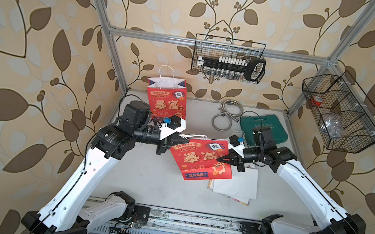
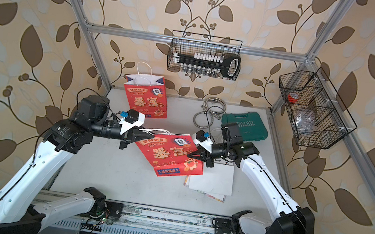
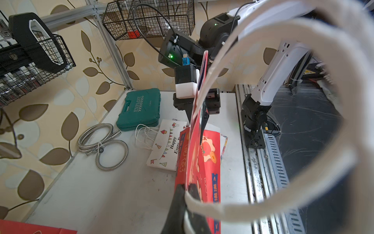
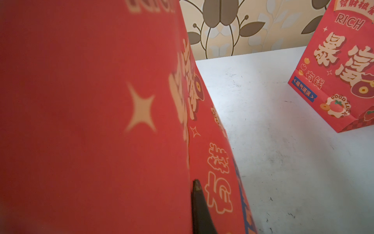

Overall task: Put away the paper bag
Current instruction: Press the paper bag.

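Note:
A flat red paper bag (image 1: 200, 159) (image 2: 166, 155) hangs tilted above the middle of the table, held between both arms. My left gripper (image 1: 179, 137) (image 2: 151, 137) (image 3: 187, 187) is shut on its top edge, where the white handles (image 3: 303, 30) loop out. My right gripper (image 1: 221, 158) (image 2: 189, 155) (image 4: 191, 182) is shut on the bag's opposite edge. In the right wrist view one dark fingertip (image 4: 196, 185) shows against the red paper (image 4: 101, 101), and the other is hidden behind it. A second red bag (image 1: 167, 100) (image 2: 145, 99) (image 4: 340, 71) stands open at the back left.
A white flat bag with party print (image 1: 237, 181) (image 3: 168, 145) lies under the held bag. A green tool case (image 1: 267, 128) and a coiled metal hose (image 1: 227, 115) lie at the back right. Wire baskets hang on the back rail (image 1: 229, 58) and the right rail (image 1: 341, 114).

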